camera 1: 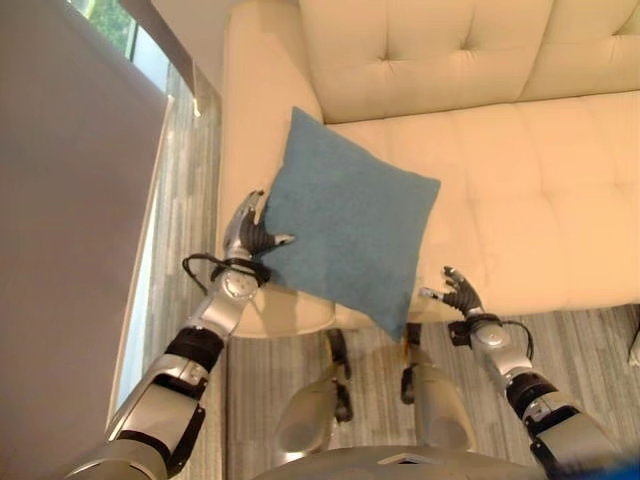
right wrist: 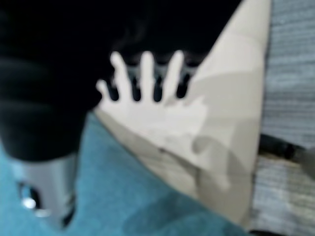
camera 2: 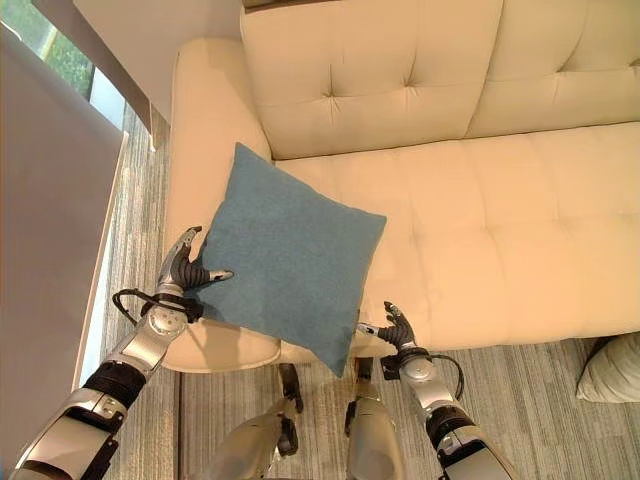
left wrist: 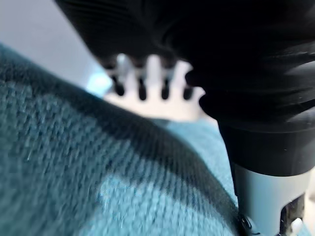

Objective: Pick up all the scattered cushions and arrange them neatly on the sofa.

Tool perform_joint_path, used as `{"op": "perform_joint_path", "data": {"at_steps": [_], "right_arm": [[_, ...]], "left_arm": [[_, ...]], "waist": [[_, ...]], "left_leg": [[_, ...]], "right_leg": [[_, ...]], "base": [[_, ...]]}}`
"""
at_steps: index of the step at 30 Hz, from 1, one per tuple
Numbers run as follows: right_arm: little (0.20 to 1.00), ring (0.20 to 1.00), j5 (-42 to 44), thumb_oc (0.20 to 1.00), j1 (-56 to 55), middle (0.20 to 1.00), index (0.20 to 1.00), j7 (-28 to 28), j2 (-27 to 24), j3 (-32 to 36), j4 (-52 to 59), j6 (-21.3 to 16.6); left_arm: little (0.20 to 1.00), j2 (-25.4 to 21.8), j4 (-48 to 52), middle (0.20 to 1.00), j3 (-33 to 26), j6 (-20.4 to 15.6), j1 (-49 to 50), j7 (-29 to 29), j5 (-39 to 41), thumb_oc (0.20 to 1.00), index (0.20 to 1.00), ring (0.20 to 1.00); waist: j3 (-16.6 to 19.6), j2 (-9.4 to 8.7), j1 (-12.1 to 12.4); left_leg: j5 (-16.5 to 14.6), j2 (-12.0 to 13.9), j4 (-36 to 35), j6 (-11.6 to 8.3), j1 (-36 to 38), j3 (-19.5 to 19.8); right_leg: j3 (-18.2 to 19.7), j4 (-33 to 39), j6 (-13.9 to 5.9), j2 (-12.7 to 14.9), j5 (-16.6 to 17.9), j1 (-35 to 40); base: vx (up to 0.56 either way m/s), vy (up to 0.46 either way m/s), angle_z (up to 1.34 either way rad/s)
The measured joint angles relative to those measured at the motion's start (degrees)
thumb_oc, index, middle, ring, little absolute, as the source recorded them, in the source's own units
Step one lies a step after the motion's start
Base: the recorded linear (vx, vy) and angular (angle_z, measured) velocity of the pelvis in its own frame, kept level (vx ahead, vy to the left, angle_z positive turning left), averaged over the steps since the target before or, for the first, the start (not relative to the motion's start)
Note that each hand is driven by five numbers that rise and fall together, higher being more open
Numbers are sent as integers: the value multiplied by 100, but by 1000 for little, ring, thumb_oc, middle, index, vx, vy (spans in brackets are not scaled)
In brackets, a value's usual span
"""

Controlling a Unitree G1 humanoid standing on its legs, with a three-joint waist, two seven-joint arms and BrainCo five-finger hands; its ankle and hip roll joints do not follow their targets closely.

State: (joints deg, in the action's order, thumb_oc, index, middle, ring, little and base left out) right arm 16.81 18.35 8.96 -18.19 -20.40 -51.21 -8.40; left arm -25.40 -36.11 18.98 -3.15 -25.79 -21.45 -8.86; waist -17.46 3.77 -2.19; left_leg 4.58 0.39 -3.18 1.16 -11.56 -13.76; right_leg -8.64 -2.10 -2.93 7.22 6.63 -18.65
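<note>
Resting on the sofa between two hands: one blue cushion (camera 2: 285, 265), woven cover, turned on its point like a diamond.

Left hand (camera 2: 182, 268): fingers straight and alongside the cushion's near-left edge, thumb laid across the front face. It presses flat on the cloth and does not close round it. The left wrist view shows straight fingers past the weave, which agrees.

Right hand (camera 2: 397, 328): just off the cushion's lowest corner, fingers spread and relaxed, holding nothing that can be made out. Whether a fingertip touches the corner cannot be told. The right wrist view shows splayed fingers with blue fabric close under the wrist.

Cushion, placed from the hands: beyond the left thumb and up toward the cream sofa (camera 2: 520, 230), its far corner over the seat by the armrest, its low corner hanging past the seat's front edge beside the right hand. The left hand's press probably serves to steady a soft, floppy item on the seat.

Second cushion (camera 2: 612, 370): pale, on the floor well out past the right hand, not yet collected.
</note>
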Motion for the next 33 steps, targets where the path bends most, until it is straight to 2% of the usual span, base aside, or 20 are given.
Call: {"op": "perform_joint_path", "data": {"at_steps": [8,12,14,16,19,25,26,27,28,33], "right_arm": [[1000,1000,615,1000,42,1000,1000,-223,30,-23,-9,8],[1000,1000,998,1000,197,1000,1000,-288,255,-132,-24,6],[1000,1000,1134,1000,362,1000,1000,-357,294,-222,-49,0],[1000,1000,1241,1000,435,1000,1000,-356,341,-244,-108,-4],[1000,1000,1616,1000,712,1000,1000,-355,388,-260,-188,-46],[1000,1000,2247,1000,1018,1000,1000,-302,420,-303,-253,-164],[545,545,2282,545,1045,545,545,-288,420,-311,-251,-185],[200,200,2360,200,1058,200,200,-268,420,-317,-237,-201],[200,200,2369,200,1061,200,200,-248,419,-324,-193,-214],[200,200,2461,200,1052,200,200,-158,339,-367,131,-360]], "left_arm": [[1000,165,-138,1000,326,-49,-231,160,467,1000,1000,1000],[1000,229,-137,1000,398,-92,-310,155,609,1000,1000,1000],[1000,285,-133,1000,470,-119,-463,155,681,1000,1000,1000],[1000,307,-112,1000,477,-130,-482,155,739,1000,1000,1000],[1000,336,-114,1000,520,-212,-665,110,835,1000,1000,1000],[1000,485,-113,1000,573,-452,-896,103,1748,1000,1000,1000],[1000,492,-105,1000,575,-509,-899,103,1907,1000,1000,1000],[416,489,-85,416,574,-547,-902,104,2056,416,416,416],[200,487,-62,200,567,-615,-900,104,2210,200,200,200],[200,481,180,200,535,-867,-860,108,2797,200,200,200]], "waist": [[-14,82,26],[-20,169,46],[-74,280,154],[-90,312,175],[-130,383,186],[-225,481,307],[-239,501,303],[-245,511,305],[-258,521,308],[-268,520,290]], "left_leg": [[23,-57,125,33,-377,-5],[28,-74,134,36,-501,4],[68,-87,132,50,-572,21],[72,-91,133,55,-583,21],[140,-128,139,58,-852,46],[171,-148,146,45,-1018,89],[184,-148,147,40,-1032,110],[189,-148,151,38,-1051,125],[198,-147,151,40,-1064,138],[210,-145,146,26,-1112,162]], "right_leg": [[21,-308,-21,102,-100,-454],[24,-421,-32,129,-135,-626],[24,-482,-22,144,-141,-712],[24,-514,-27,151,-164,-737],[23,-727,-29,208,-232,-1082],[13,-896,-15,250,-291,-1311],[8,-896,-14,248,-291,-1317],[4,-898,-13,247,-291,-1332],[1,-904,-13,246,-290,-1344],[0,-1006,17,244,-315,-1431]], "base": [[-8,3,2],[-7,2,1],[-31,11,5],[-16,7,1],[-22,23,8],[-12,12,4],[-9,20,5],[-7,15,4],[0,0,0],[0,0,0]]}}
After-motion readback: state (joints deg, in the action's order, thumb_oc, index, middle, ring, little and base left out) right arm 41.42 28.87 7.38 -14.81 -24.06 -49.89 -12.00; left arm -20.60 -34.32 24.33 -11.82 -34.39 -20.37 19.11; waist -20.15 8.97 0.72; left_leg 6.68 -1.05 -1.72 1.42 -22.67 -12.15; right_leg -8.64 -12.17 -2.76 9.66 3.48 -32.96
